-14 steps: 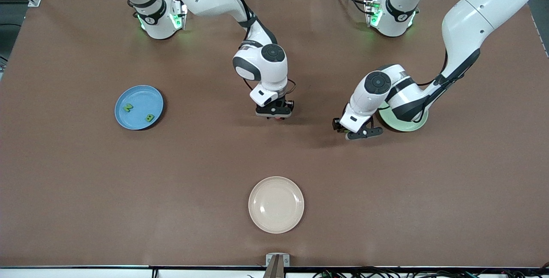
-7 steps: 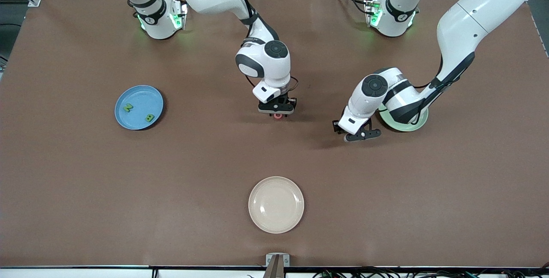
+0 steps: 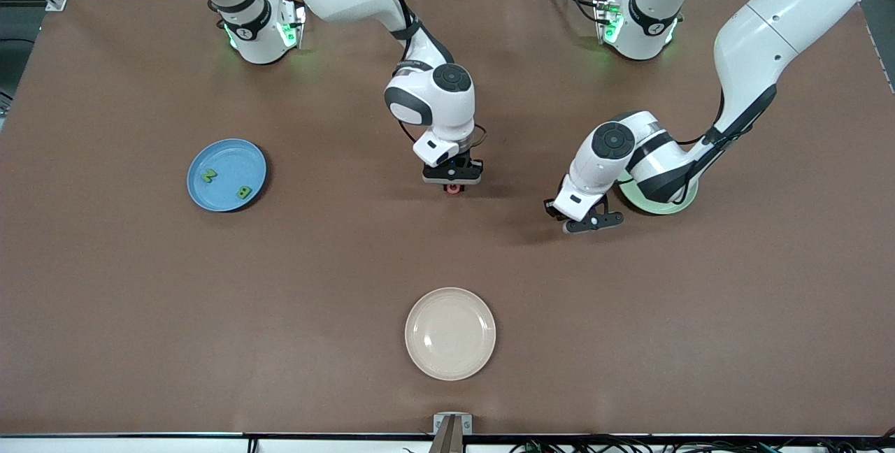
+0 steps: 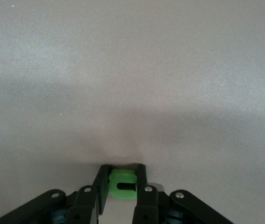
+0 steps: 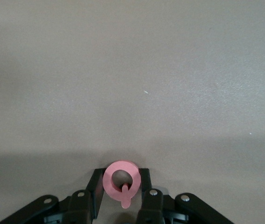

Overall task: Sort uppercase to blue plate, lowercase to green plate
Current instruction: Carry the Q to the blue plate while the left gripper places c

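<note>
The right gripper (image 5: 122,187) is closed on a pink Q (image 5: 121,181) at mid-table. A green letter (image 4: 122,185) is pinched by the left gripper (image 4: 122,186) beside the green plate (image 3: 689,196).

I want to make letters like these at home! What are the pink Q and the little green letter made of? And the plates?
The pink Q and green letter look like soft foam: thick, matte, cleanly cut edges. The blue plate and cream plate look like smooth plastic with a slight sheen, though that is only a guess from their look. The right gripper holds the Q, the left gripper the green letter.
</note>
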Controlling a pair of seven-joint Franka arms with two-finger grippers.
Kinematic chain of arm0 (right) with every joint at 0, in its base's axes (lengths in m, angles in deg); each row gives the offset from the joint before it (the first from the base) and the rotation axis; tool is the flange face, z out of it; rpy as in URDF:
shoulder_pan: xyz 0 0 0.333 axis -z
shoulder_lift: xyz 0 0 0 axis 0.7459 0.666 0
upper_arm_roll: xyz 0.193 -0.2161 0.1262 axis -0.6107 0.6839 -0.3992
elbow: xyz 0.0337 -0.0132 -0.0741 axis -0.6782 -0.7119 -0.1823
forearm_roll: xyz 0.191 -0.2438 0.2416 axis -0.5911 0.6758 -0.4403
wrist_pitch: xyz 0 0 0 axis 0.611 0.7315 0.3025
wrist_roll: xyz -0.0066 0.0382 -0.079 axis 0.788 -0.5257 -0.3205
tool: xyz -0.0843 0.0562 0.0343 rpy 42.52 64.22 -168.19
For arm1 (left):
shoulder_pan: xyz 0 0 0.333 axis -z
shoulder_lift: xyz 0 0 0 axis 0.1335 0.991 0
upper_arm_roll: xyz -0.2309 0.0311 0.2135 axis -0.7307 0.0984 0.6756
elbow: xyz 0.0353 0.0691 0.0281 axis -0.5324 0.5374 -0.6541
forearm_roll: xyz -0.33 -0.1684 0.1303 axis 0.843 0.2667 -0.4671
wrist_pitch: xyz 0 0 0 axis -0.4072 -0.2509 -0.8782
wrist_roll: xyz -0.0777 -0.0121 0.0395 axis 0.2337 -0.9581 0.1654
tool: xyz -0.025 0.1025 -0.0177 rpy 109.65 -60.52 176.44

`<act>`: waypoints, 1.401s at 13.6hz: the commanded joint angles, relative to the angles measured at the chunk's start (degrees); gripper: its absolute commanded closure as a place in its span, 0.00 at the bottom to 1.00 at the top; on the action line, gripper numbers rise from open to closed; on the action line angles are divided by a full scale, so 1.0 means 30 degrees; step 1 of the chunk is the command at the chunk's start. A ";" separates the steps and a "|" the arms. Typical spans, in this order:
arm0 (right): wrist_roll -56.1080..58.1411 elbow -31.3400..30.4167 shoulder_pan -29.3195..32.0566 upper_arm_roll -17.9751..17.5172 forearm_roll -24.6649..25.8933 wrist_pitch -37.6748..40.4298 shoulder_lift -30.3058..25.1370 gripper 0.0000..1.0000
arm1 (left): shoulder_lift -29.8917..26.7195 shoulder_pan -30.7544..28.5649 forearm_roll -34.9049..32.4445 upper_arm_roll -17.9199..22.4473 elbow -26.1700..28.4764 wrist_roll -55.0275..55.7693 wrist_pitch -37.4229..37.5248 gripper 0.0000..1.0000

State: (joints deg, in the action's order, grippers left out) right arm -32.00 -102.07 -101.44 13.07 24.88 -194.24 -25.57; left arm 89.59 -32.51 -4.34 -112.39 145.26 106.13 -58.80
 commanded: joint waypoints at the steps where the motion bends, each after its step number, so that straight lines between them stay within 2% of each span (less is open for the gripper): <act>1: -0.0450 0.0151 0.0273 0.0170 0.0575 0.0773 0.0282 1.00 | -0.0787 -0.0681 0.0135 -0.0480 0.0474 0.0194 0.0063 0.84; 4: -0.0128 0.0122 0.0566 0.0170 0.0575 0.1885 0.0020 1.00 | -0.1228 -0.3777 0.0136 -0.2994 0.1616 -0.0272 0.0735 0.85; 7: 0.2846 0.0005 0.1413 0.0111 0.0546 0.6587 -0.1645 1.00 | -0.1170 -0.7586 0.0136 -0.5808 0.2875 -0.2172 0.2199 0.85; 10: 0.5958 -0.0869 0.2351 0.0082 0.0429 1.0610 -0.3491 1.00 | -0.1170 -1.1191 0.0136 -0.7629 0.4281 -0.4952 0.2876 0.85; 13: 0.8972 -0.3471 0.4018 0.0111 0.0399 1.1235 -0.5949 1.00 | -0.1170 -1.3541 0.0136 -0.8131 0.5338 -0.7796 0.2965 0.84; 16: 1.2109 -0.6168 0.5864 0.0111 0.0428 1.1060 -0.8440 1.00 | -0.1053 -1.4394 0.0048 -0.8015 0.5487 -0.9498 0.2965 0.84; 19: 1.5332 -0.8076 0.7915 0.0140 0.0546 1.1001 -1.0785 1.00 | -0.1023 -1.4396 -0.0069 -0.7517 0.5458 -1.0381 0.2936 0.83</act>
State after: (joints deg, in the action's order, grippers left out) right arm 9.24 -120.21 -81.42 14.52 25.27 -159.98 -51.16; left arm 88.02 -75.47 -4.34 -135.14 161.08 76.49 -50.05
